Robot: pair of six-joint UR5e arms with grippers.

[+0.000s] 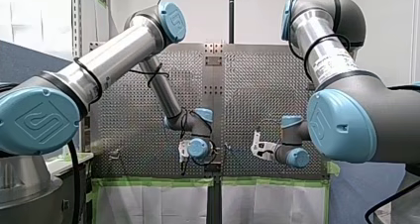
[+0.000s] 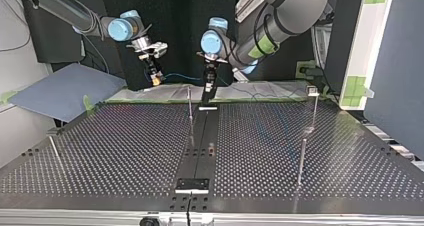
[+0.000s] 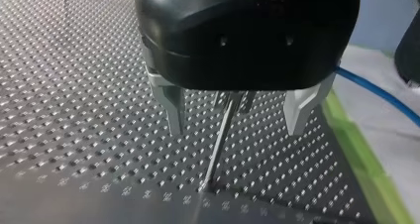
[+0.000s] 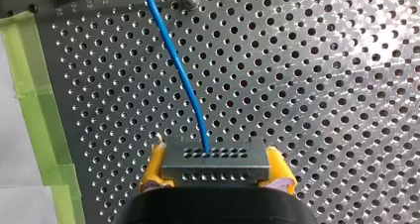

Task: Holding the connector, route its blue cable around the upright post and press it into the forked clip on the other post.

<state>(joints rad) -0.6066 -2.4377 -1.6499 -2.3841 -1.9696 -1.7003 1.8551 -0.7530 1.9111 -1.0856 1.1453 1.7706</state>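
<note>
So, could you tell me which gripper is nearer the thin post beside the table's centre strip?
Left. My left gripper hangs open with the post between its fingers; my right gripper, holding the connector, is off to one side.

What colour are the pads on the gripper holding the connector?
Yellow pads on my right gripper clamp the connector; clearest in the right wrist view.

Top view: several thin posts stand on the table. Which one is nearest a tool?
The middle post, at the far edge, right beside my left arm's tool; the others stand far off toward the table's sides.
</note>
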